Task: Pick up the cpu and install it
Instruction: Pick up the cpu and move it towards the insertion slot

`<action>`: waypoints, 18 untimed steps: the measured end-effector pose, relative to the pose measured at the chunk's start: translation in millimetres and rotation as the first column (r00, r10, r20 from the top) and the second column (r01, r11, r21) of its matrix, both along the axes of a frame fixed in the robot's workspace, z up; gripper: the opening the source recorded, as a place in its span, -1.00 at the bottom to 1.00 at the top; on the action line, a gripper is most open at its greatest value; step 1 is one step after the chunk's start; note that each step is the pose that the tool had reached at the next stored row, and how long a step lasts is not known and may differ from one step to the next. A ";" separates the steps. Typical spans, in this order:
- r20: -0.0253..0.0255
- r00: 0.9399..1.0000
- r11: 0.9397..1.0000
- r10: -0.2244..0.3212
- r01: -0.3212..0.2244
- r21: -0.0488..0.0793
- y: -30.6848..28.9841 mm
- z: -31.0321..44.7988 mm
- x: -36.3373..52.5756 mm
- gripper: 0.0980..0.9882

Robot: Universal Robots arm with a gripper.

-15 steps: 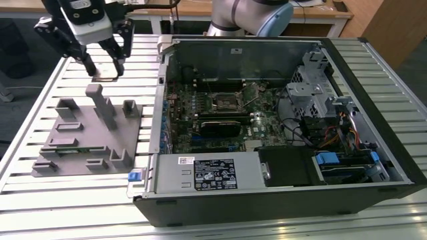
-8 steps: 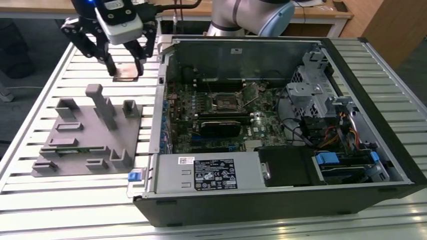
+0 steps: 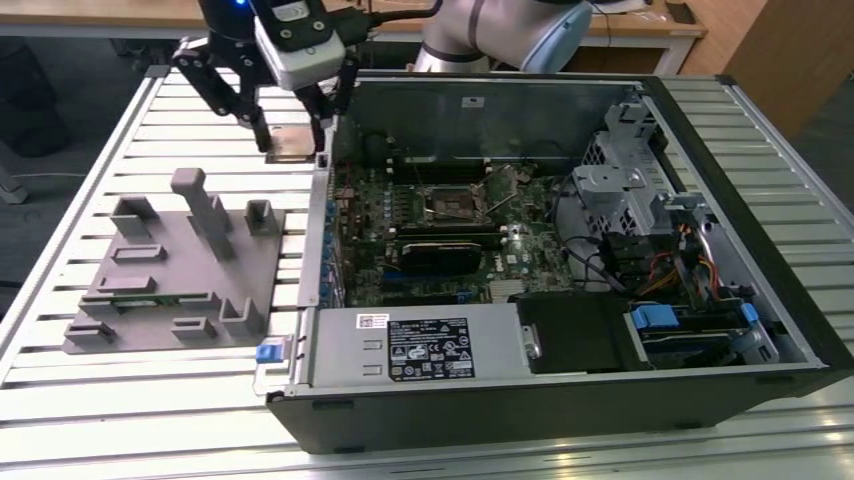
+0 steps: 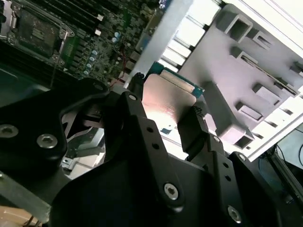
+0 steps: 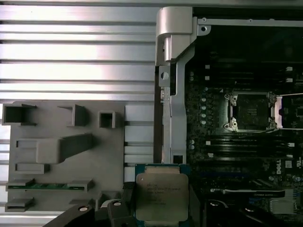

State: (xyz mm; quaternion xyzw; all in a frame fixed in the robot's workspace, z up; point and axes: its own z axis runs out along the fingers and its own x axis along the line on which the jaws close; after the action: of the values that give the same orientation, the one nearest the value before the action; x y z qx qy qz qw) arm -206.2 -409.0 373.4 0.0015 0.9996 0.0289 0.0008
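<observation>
Clamping the cpu (image 5: 162, 195), the end effector (image 3: 291, 148) hangs aloft.

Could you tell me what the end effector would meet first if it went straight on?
Probably the slatted table beside the computer case, the held cpu touching first; depth is unclear, so perhaps the case's rim.

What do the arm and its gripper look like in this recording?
The arm has rounded, pale silver-grey joints. The gripper has a white-grey body with a blue light above it. Its fingers are black, angular linkage bars dotted with silver screws. Dark cables run between the gripper body and the arm.
</observation>
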 end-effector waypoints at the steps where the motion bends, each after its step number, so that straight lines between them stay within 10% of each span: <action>1: 0.000 1.000 1.000 0.000 0.000 0.000 0.0 -0.2 4.4 0.00; 3: 0.003 1.000 1.000 -0.005 0.005 0.001 0.2 -1.9 26.9 0.00; 18: 0.005 1.000 1.000 -0.026 0.026 0.004 7.0 -8.2 64.1 0.00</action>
State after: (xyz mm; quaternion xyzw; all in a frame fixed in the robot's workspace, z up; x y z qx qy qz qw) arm -142.1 -402.0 365.2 0.0142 0.9994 0.0309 0.0039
